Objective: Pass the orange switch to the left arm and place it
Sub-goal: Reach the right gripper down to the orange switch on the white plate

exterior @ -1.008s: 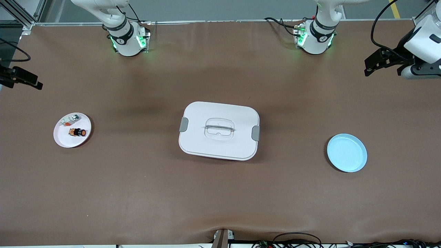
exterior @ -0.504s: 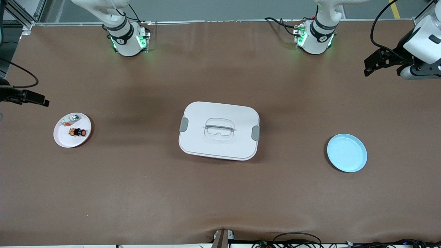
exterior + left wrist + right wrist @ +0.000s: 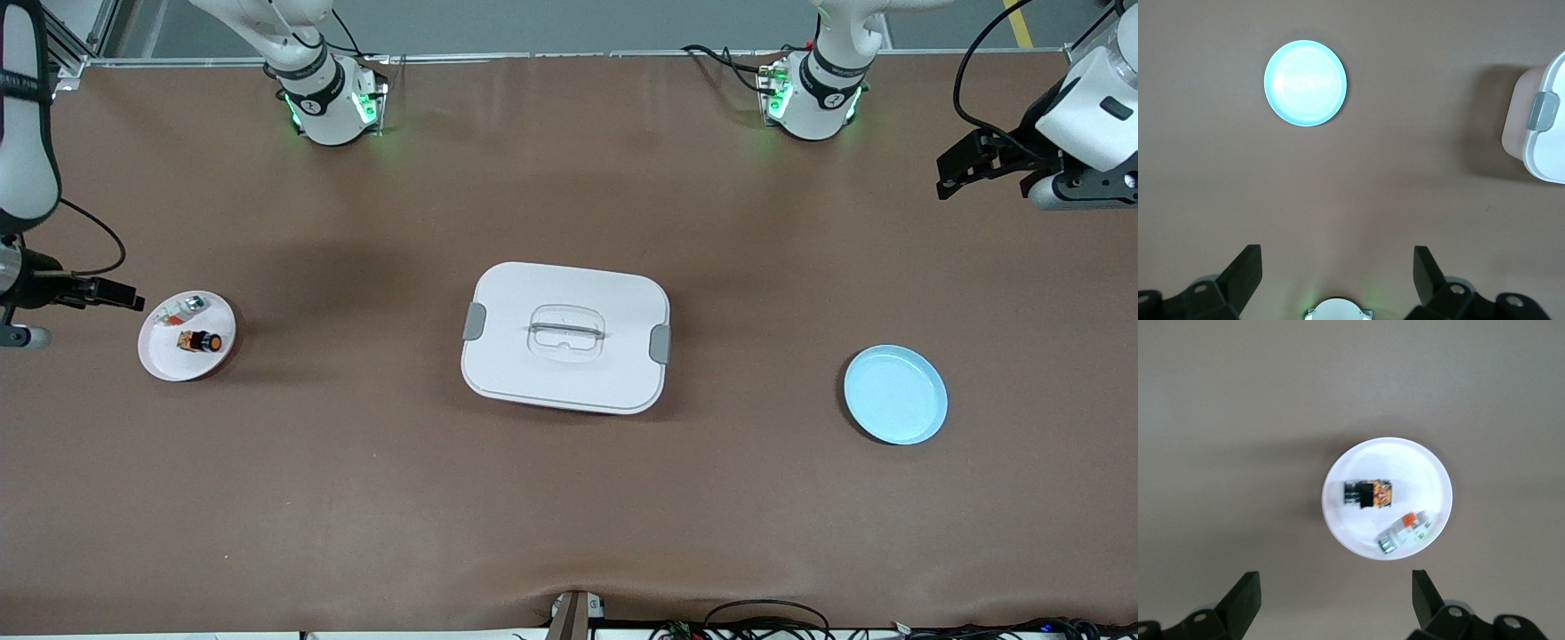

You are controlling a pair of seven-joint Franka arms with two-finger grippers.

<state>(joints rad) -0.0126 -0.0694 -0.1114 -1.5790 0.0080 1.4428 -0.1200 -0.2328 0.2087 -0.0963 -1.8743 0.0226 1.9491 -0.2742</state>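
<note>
The orange switch (image 3: pixel 199 340) lies on its side in a little white plate (image 3: pixel 160 360) at the middle left of the front view. A small white-silver part (image 3: pixel 182 308) lies in the same plate, just beside it but not touching. The right gripper (image 3: pixel 98 291) hangs in the air next to the plate, at the left edge of the frame, with its fingers spread wide and nothing in them. In the right wrist view the switch (image 3: pixel 1367 494) sits near the middle of the plate (image 3: pixel 1431 470).

The step now is picking up the switch. To do it well, I think the right gripper should go straight over the switch, come down slowly, and pinch only the black and orange piece, not its neighbor.

The big white box (image 3: pixel 565 336) sits in the middle of the frame, so the carry should go around it or high over it. The left gripper (image 3: pixel 982 164) waits at the upper right, fingers spread and empty, above a blue plate (image 3: pixel 895 395).
</note>
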